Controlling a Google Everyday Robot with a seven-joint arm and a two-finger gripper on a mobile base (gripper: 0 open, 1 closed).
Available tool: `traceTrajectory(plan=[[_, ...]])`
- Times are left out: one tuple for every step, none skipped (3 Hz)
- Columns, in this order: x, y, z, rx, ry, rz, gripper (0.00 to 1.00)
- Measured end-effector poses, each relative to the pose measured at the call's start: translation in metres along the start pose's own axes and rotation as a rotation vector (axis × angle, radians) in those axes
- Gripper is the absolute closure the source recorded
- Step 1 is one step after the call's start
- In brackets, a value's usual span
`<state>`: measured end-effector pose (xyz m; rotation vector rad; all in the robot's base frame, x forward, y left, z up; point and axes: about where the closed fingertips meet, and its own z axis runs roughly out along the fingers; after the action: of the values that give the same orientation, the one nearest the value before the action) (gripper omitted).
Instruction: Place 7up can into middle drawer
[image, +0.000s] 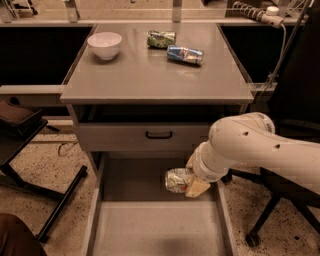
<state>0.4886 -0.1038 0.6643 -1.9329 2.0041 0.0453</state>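
In the grasp of the gripper (189, 184), the 7up can (175, 180) lies on its side. Its long axis runs roughly across the view and its free end points left, away from the arm (250, 147). The fingers are closed around the can's right-hand part. Can and gripper hang over the rear part of the middle drawer (150, 230), which is pulled open below them; whether the can touches the floor cannot be told. Just above the gripper is one closed drawer front (125, 137) with a black handle (159, 134). Further above, on the tabletop (150, 80), lie two more cans, one dark green mottled can (161, 38) and one blue can (185, 54), and one white bowl (104, 44): three cans in all.
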Motion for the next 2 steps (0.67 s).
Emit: traceTrajectory(plan=[[-0.007, 0.02, 0.057, -0.032, -0.046, -0.031, 1.0], [-0.025, 0.018, 0.129, -0.028, -0.149, -0.019, 1.0]])
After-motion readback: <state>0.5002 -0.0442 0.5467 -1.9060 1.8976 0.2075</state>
